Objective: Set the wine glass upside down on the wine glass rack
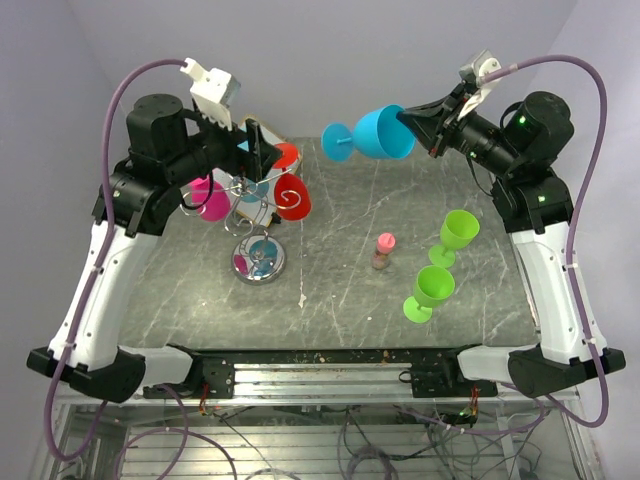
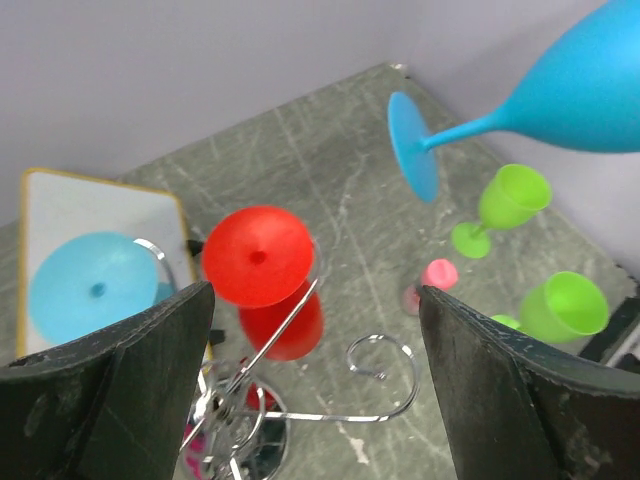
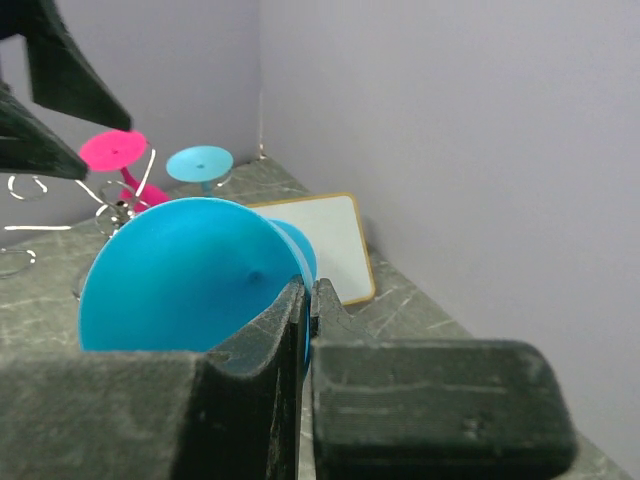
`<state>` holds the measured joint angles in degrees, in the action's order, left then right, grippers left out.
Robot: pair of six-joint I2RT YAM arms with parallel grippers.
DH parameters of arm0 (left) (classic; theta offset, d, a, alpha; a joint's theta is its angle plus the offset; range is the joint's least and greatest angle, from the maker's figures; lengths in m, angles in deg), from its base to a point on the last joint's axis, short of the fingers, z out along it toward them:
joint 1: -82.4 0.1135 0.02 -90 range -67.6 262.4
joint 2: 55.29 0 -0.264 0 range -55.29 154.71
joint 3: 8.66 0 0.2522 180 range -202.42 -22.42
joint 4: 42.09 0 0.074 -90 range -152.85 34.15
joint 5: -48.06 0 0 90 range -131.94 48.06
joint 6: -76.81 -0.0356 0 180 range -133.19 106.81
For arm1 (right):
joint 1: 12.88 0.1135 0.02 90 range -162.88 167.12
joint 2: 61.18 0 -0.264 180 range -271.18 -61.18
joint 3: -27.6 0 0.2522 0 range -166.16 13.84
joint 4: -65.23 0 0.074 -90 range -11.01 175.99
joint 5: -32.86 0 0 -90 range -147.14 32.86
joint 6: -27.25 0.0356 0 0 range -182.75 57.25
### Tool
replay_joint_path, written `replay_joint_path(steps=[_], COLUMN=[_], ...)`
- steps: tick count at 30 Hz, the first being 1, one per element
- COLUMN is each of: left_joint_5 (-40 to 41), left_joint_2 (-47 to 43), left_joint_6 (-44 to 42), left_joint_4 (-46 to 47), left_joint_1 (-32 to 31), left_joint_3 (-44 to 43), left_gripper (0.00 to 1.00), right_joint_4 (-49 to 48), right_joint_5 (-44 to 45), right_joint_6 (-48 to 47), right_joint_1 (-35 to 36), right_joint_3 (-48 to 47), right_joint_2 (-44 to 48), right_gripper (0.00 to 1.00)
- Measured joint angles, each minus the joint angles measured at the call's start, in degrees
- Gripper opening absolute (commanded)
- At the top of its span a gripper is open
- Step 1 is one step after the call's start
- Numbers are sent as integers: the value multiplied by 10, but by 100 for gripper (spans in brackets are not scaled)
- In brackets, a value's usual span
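One blue wine glass point(image 1: 380, 135), rim pinched in my right gripper point(image 1: 408, 119), lies foot-first toward the wine glass rack point(image 1: 257, 218); left gripper point(image 1: 258, 150) gapes wide.

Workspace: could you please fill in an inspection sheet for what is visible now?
Surface: grey veined table.
Job's things: blue glass held sideways in the air; rack carries pink glass, red glass, pale blue glass, upside down.
Clutter: two green glasses, small pink bottle, white board.
Grippers: left gripper open over the rack; right gripper shut on the blue glass's rim.
Cables: purple cables loop over both arms.
Surroundings: plain lilac walls.
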<state>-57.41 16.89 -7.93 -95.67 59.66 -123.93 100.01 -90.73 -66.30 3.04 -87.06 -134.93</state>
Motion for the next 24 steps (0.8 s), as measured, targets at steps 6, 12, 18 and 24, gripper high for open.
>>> replay_joint_path(steps=[6,12,18,24], left_joint_5=[-86,-150,-185,-210], left_joint_2=[46,66,81,92], left_joint_6=[76,157,208,240], left_joint_4=[42,109,157,177], left_joint_1=[3,4,4,2], left_joint_3=[-9,11,34,54], left_gripper=[92,84,73,62], right_joint_4=[-15,-32,-42,-45], right_joint_5=[-35,-70,-88,-93], right_joint_6=[40,73,88,91], right_joint_1=[0,0,0,0], right_joint_3=[0,-1,-3,-3], right_joint_2=[0,0,-2,-3], right_gripper=[0,0,0,0])
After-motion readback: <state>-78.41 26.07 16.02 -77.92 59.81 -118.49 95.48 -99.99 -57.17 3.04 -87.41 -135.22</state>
